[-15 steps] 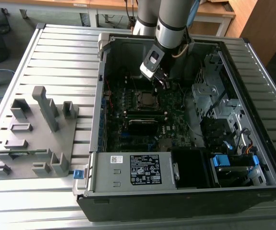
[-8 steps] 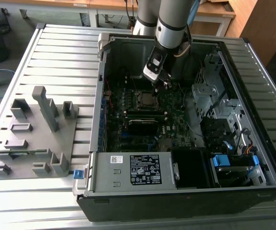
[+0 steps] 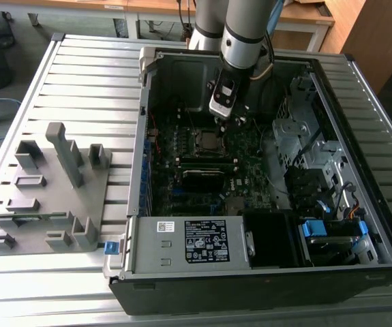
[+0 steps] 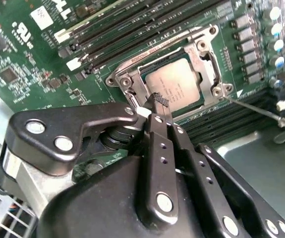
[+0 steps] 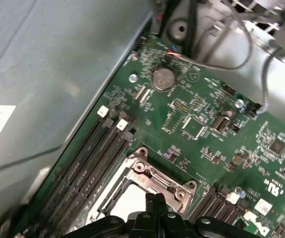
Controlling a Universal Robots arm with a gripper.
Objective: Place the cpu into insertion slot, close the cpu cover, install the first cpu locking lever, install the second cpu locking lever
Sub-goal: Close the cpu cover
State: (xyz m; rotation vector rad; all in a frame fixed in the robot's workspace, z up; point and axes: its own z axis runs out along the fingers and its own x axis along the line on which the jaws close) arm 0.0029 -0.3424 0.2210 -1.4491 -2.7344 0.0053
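Your gripper, pinched shut and empty, hovers at the edge of the cpu.
The chip lies inside the cpu cover, just beyond the gripper's tip, mid-frame in the exterior view.

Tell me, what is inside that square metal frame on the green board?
The cpu, its grey top showing through the cut-out of the cpu cover. The gripper hides one corner, and the insertion slot beneath is covered.
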